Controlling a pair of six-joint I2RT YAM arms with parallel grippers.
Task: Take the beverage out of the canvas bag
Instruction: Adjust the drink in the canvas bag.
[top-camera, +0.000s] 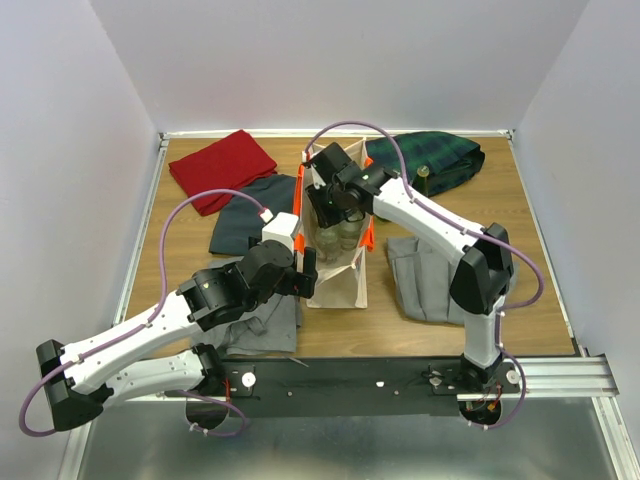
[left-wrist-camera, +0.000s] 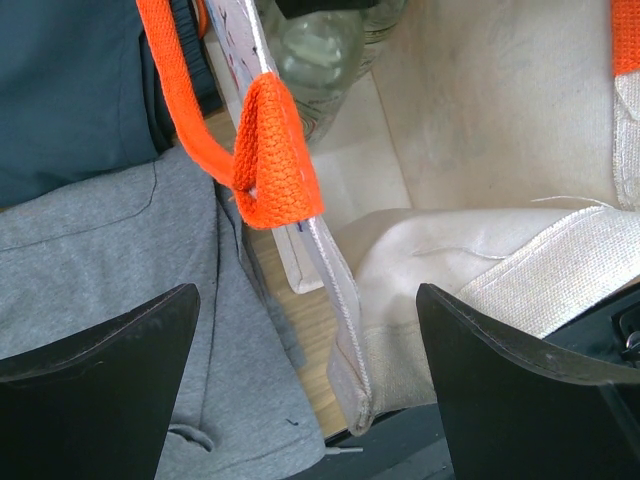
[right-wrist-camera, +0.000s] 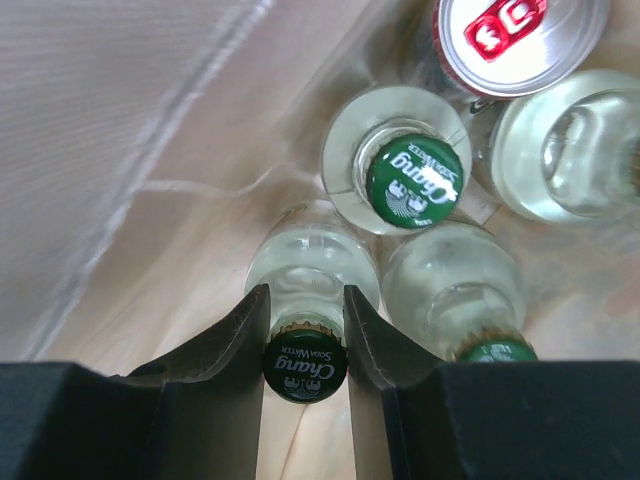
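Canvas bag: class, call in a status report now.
Right gripper shut on a green-capped bottle inside the canvas bag. Left gripper open astride bag's rim. Other bottles crowd close.

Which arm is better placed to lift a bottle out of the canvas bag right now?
The right. The right gripper is inside the canvas bag, shut on the neck of a green-capped bottle. The left gripper is open, straddling the bag's near rim beside an orange handle, holding nothing.

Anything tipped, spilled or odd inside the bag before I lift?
No spill shows. The clear glass bottles in the beige canvas bag lean at different angles, not upright. The right gripper is shut on one green-capped bottle.
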